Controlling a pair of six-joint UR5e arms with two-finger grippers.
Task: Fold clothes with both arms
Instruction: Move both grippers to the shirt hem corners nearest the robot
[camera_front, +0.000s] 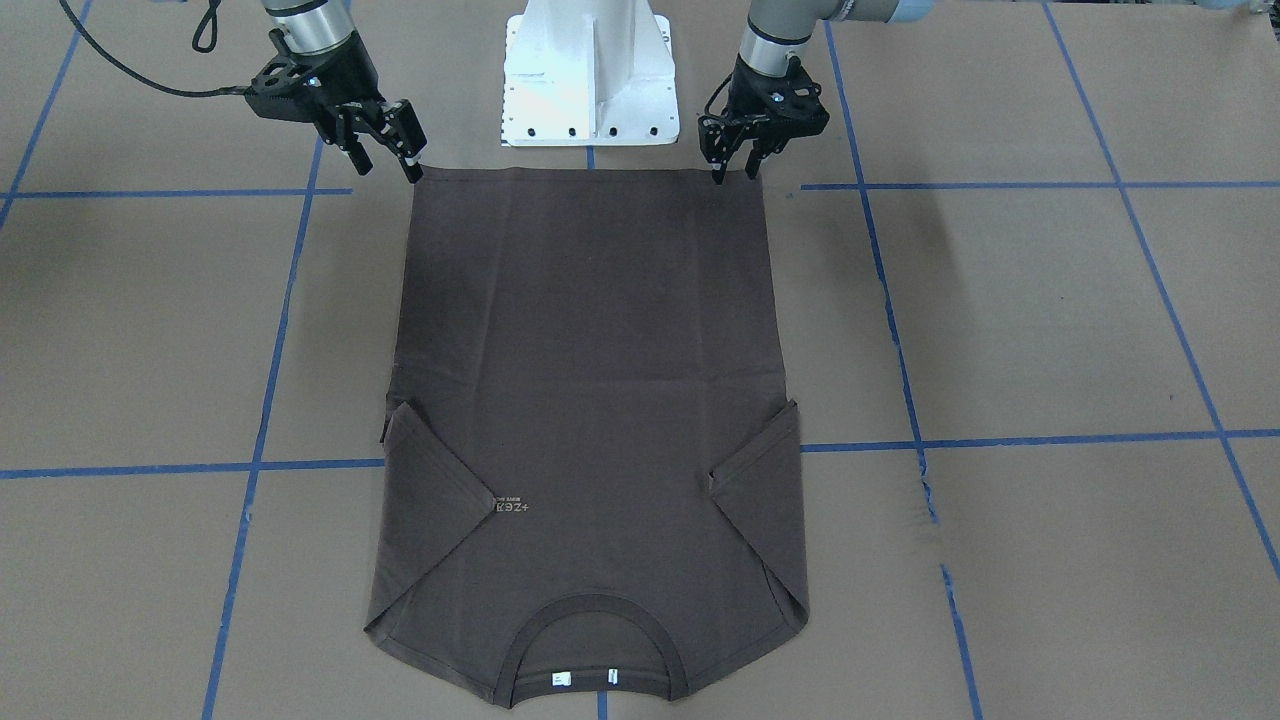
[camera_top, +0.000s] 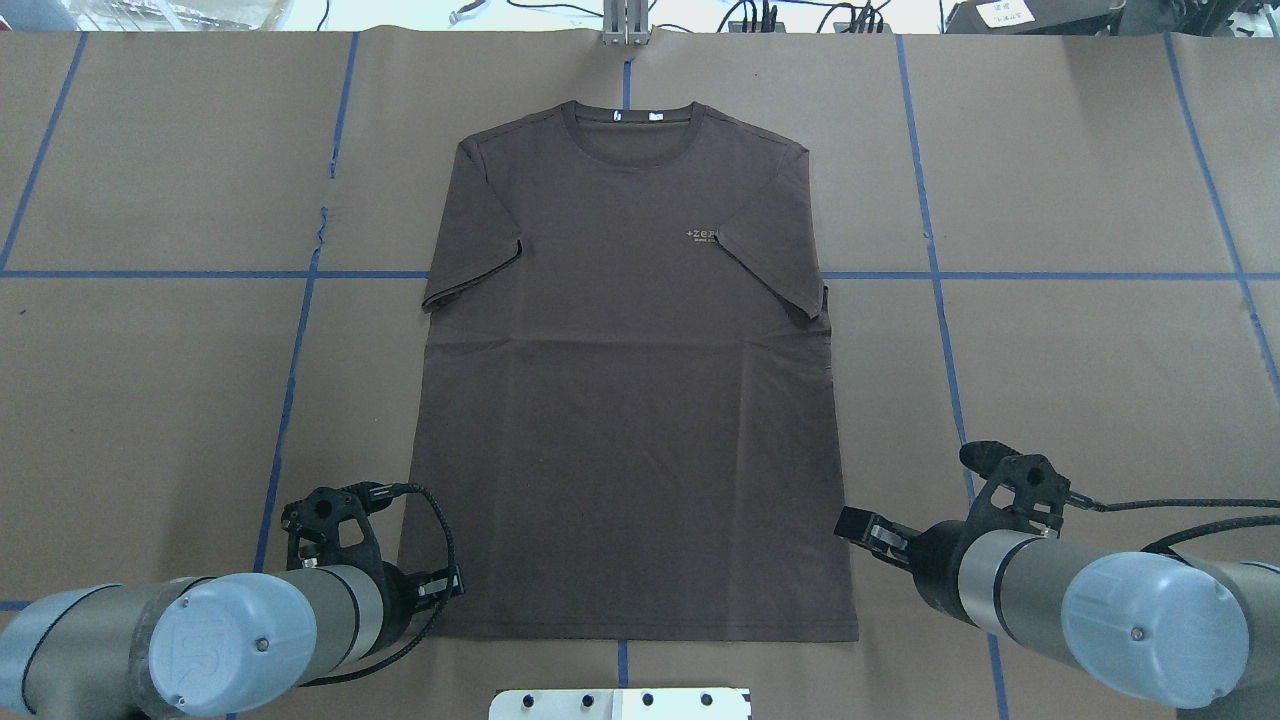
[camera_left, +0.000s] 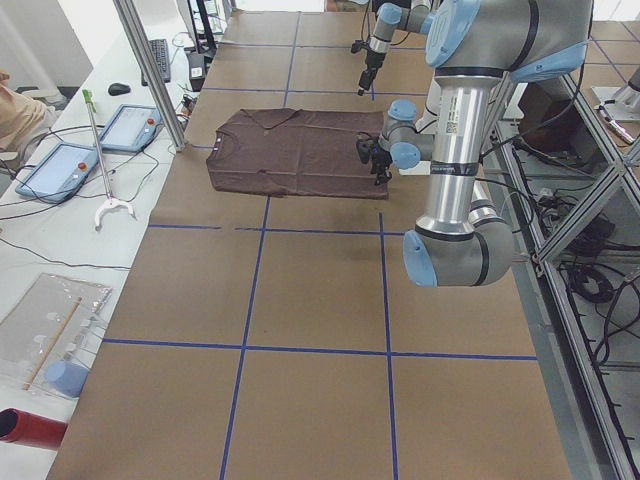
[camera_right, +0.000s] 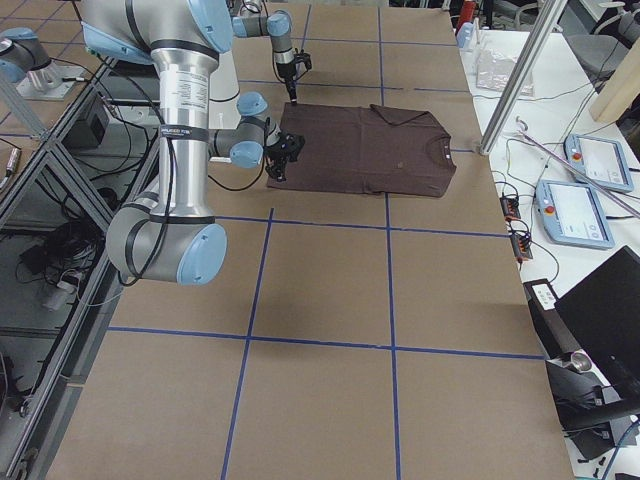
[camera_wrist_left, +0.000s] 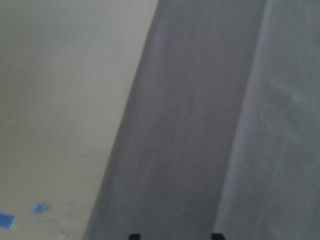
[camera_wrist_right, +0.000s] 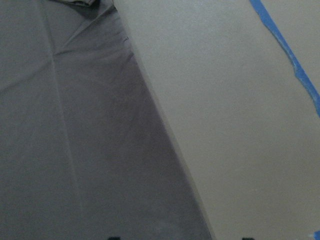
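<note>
There is one dark brown T-shirt (camera_front: 590, 380). Two arms show, the left arm (camera_top: 120, 650) and the right arm (camera_top: 1150, 620), with two grippers, the left gripper (camera_front: 735, 173) and the right gripper (camera_front: 388, 167).

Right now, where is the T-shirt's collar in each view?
Front-facing: collar, bottom centre.
Overhead: collar, top centre.
Exterior left: collar, left end of shirt.
Exterior right: collar, right end of shirt.
Left wrist: not in it.
Right wrist: not in it.
Landmark: white base, beyond shirt's opposite end.

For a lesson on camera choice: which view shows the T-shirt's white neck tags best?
Exterior front-facing: the neck tags sit large and near, inside the collar. Overhead exterior shows them small and far. Side views cannot resolve them; wrist views miss them.
</note>
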